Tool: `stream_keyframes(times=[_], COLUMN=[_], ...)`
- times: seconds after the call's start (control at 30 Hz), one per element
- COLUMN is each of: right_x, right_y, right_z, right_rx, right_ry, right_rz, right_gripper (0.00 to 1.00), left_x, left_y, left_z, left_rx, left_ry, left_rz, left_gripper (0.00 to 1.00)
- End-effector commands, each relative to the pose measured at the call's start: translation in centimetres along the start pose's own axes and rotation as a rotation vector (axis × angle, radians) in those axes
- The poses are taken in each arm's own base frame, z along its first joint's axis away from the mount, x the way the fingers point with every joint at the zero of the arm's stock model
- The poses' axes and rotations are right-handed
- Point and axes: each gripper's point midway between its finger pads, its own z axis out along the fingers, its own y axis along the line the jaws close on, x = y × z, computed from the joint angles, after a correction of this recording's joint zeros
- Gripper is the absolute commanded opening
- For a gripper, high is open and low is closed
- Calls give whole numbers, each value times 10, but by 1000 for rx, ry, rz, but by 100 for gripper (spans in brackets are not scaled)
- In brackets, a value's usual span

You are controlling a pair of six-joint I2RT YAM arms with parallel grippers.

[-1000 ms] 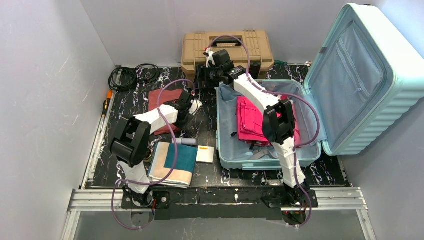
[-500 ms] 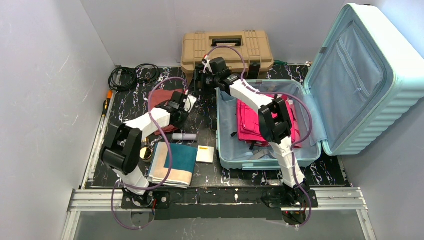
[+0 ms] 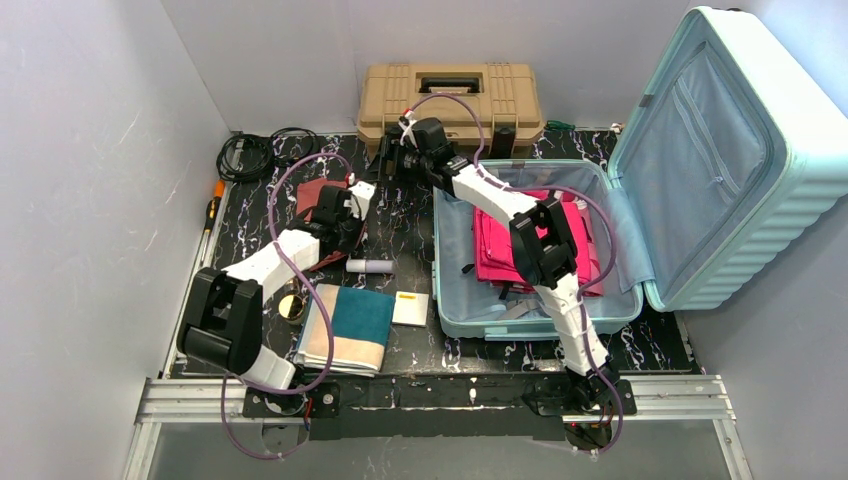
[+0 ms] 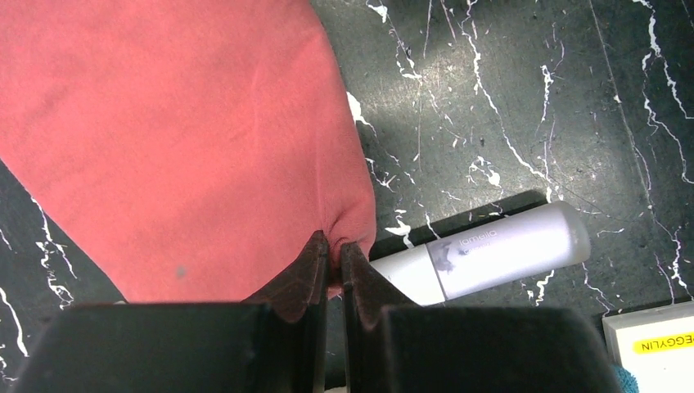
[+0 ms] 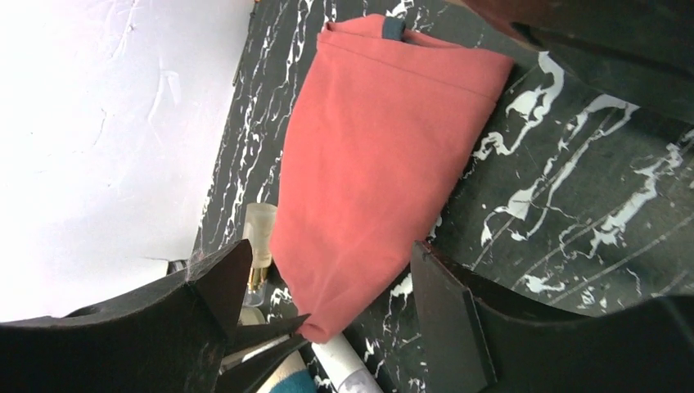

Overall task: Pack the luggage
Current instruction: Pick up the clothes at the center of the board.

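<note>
The luggage [image 3: 540,322] lies open on the right of the table, its pale mint lid [image 3: 720,160] propped up and pink clothes [image 3: 530,240] inside. A red cloth [image 3: 312,193] lies on the dark marble table left of it. My left gripper [image 4: 335,246] is shut on the cloth's near corner, which puckers between the tips; from above it [image 3: 335,228] sits over that cloth. My right gripper [image 5: 331,254] hangs open behind and to the right of the red cloth [image 5: 385,155], touching nothing, by the luggage's far left corner [image 3: 385,165].
A white tube [image 3: 368,266] lies just right of the pinched corner. A folded teal and cream towel [image 3: 345,325] and a small white box [image 3: 410,308] sit near the front. A tan toolbox [image 3: 455,95] stands at the back, with cables [image 3: 265,150] and a screwdriver [image 3: 213,205] at the left.
My left gripper closed on the red cloth's corner while its arm swung left. The right arm moved only slightly left, staying by the luggage's far left corner. The tube stayed in view.
</note>
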Motion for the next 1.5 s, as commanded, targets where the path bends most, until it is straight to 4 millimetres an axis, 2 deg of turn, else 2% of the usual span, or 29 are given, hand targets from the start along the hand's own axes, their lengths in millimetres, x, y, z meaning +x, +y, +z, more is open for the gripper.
stream_keyframes(times=[0.0,0.17,0.37,0.47,0.63,0.77,1.07,1.17,1.47], right_x=[86,97,82,83,93,94,115,121,126], right_y=[3,13,19,19,13,6,-25,-27,-19], right_z=[34,37,19,18,28,32,56,62,71], right_rx=[-34,-34,2,12,-6,12,40,25,-57], right_ry=[213,230,203,198,217,217,241,252,263], right_rz=[92,80,46,48,93,101,124,136,170], right_gripper=[80,80,80,80,80,80,81,81,81], left_x=[-8,-6,-6,-7,-4,-4,-3,2,13], left_y=[3,9,4,5,3,5,-7,-14,-29], left_z=[-11,-16,-19,-20,-21,-24,-34,-33,-34], left_rx=[6,13,45,43,56,54,140,173,249], left_ry=[-67,-89,-109,-118,-118,-120,-116,-107,-79], left_rz=[-49,-98,-107,-112,-118,-121,-124,-120,-115], left_gripper=[0,0,0,0,0,0,0,0,0])
